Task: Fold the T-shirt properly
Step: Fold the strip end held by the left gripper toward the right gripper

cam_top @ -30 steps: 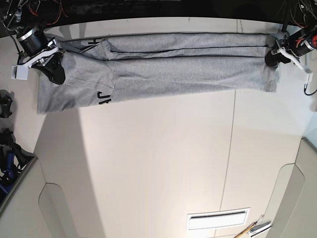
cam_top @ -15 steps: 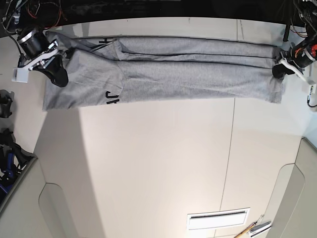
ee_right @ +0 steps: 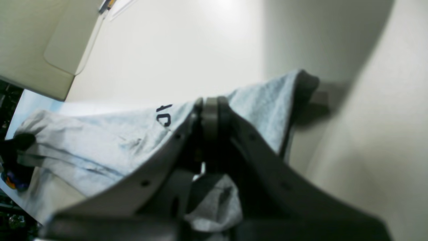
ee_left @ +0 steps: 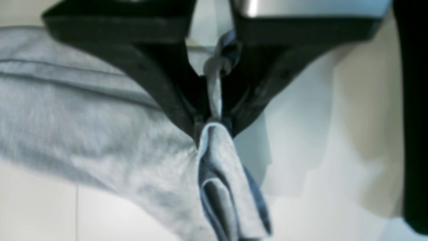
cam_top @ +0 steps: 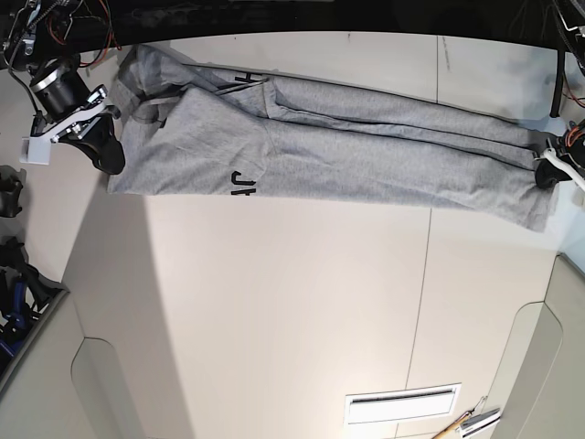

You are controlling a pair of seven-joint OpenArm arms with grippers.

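The heather light-grey T-shirt (cam_top: 366, 151) is pulled out long across the back of the white table (cam_top: 292, 302), folded lengthwise, with black lettering (cam_top: 240, 186) showing near its left end. My right gripper (cam_top: 108, 155) is shut and empty above the shirt's left end. In the right wrist view the jaws (ee_right: 210, 103) are closed on nothing above the grey cloth (ee_right: 100, 140). My left gripper (cam_top: 547, 174) is shut on the shirt's right end. In the left wrist view the closed jaws (ee_left: 214, 122) hold a bunched fold of the cloth (ee_left: 100, 140).
A white slotted panel (cam_top: 402, 402) and some tools (cam_top: 471, 422) lie at the table's front right. Dark gear (cam_top: 14, 274) sits off the left edge. Cables and a dark rail (cam_top: 274, 14) run along the back.
The left gripper moved to the right in the base view, carrying the shirt with it. The left gripper's end dropped toward the front, so the shirt now slants.
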